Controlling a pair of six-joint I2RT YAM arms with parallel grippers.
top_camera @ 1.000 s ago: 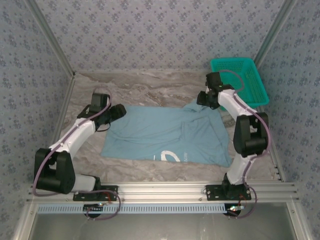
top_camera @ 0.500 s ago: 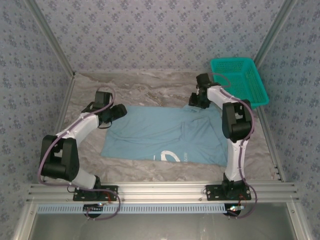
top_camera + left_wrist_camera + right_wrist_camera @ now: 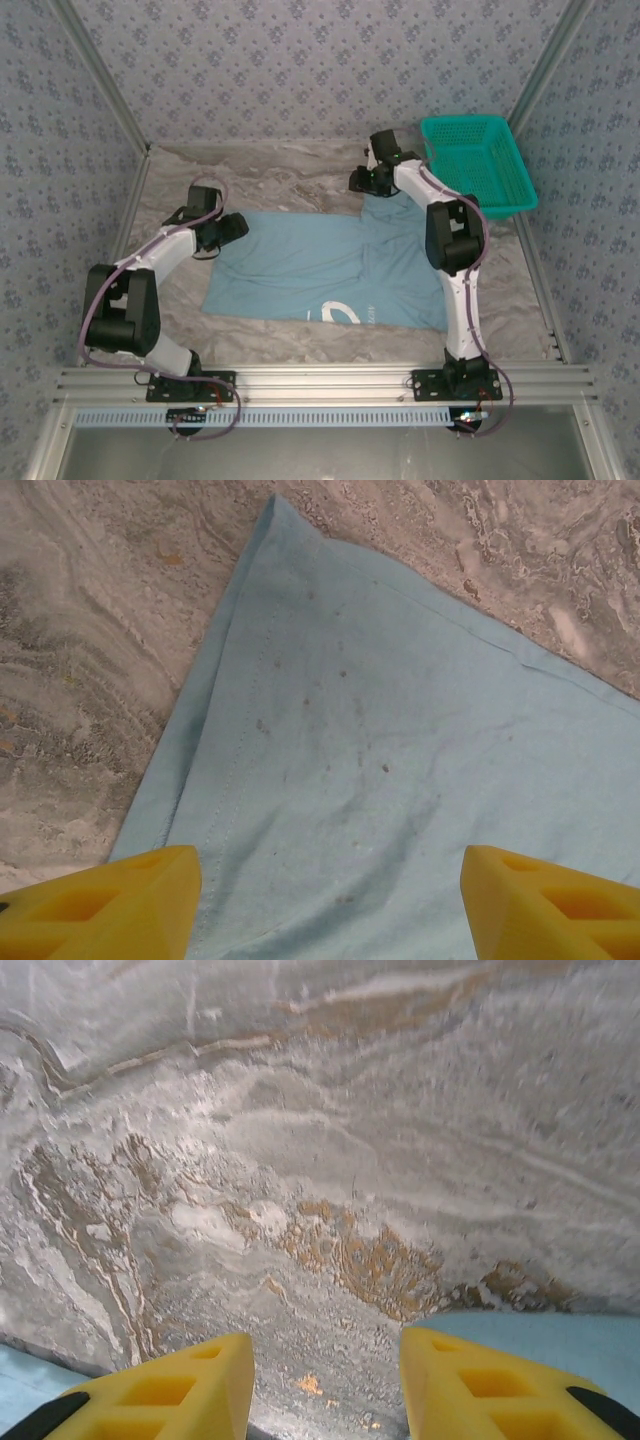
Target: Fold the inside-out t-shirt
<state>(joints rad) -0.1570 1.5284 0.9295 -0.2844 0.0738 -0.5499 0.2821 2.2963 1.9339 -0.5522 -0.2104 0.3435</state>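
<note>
The inside-out t-shirt [image 3: 320,270] lies spread flat mid-tabletop [image 3: 260,170]. The left claw [image 3: 330,905] hangs part open over its left corner, and the right claw [image 3: 325,1390] stands part open at its far edge; both are empty. Recommended: seat both claws squarely on cloth edges before closing, then lift evenly.

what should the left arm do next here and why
Probably lower the left gripper and pinch the corner of the t-shirt: it stands open over the flat cloth, gripping nothing, while the right gripper sits open by the far edge.
</note>
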